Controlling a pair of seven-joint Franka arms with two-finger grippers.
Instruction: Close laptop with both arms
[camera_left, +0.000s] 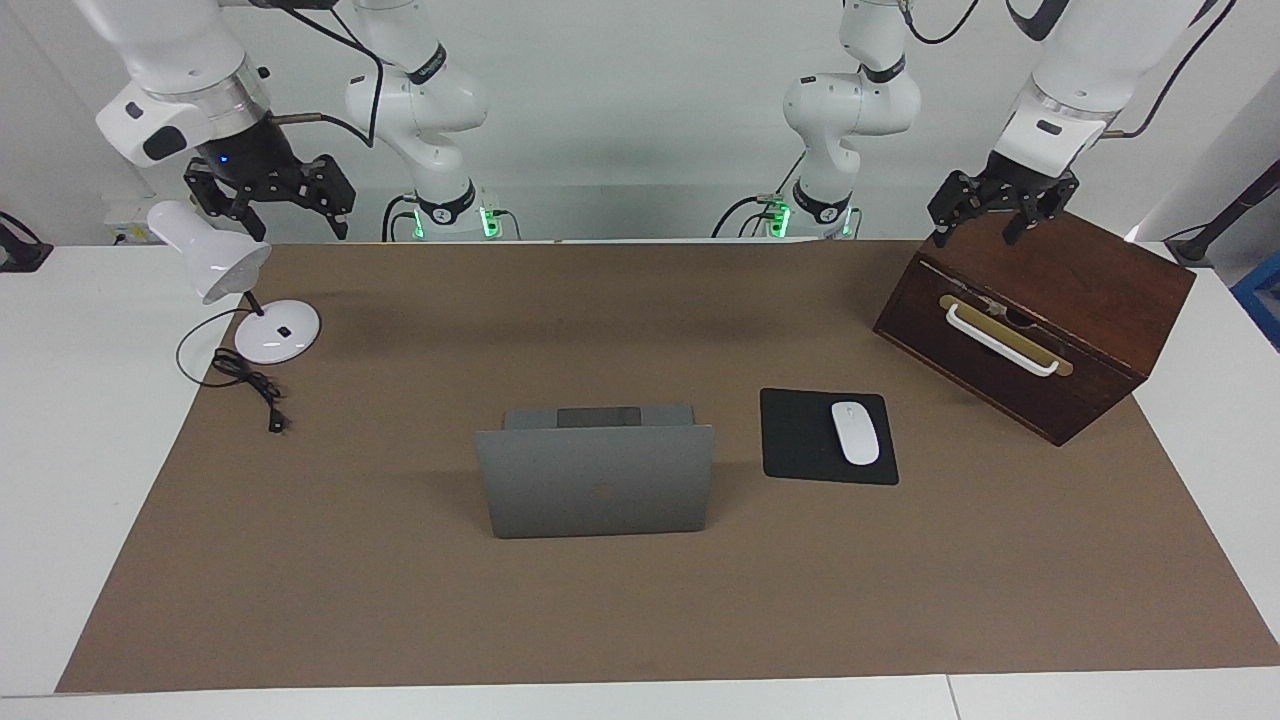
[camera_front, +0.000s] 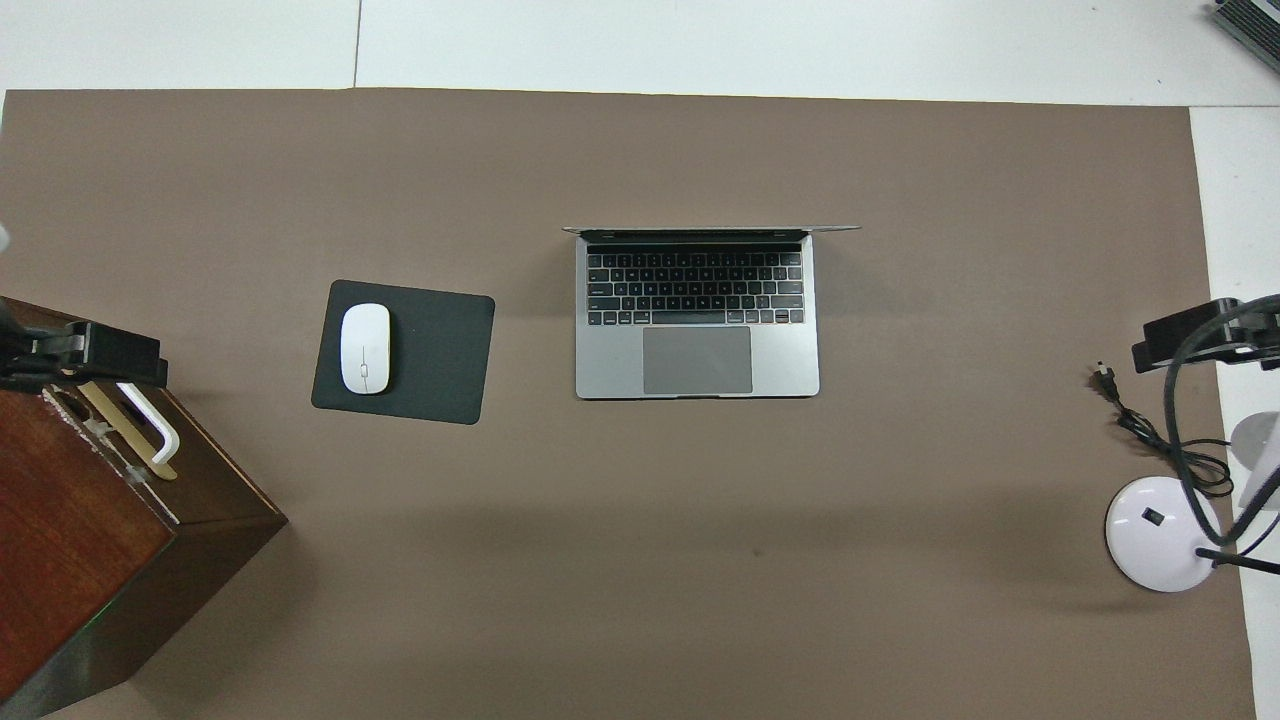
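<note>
Brown mat (camera_left: 400, 600) over white table; laptop (camera_left: 597, 480) mid-mat, lid upright. Right gripper (camera_left: 270, 195) over lamp (camera_left: 240, 290), left gripper (camera_left: 1000, 205) over wooden box (camera_left: 1040, 330) — both spread, empty. We judge lid stiff, slick, hinged — press top edge.

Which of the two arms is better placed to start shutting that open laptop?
Neither, really. The left gripper hangs open over the wooden box; the right gripper hangs open above the lamp. The laptop stands midway between them, so both probably reach in together.
</note>
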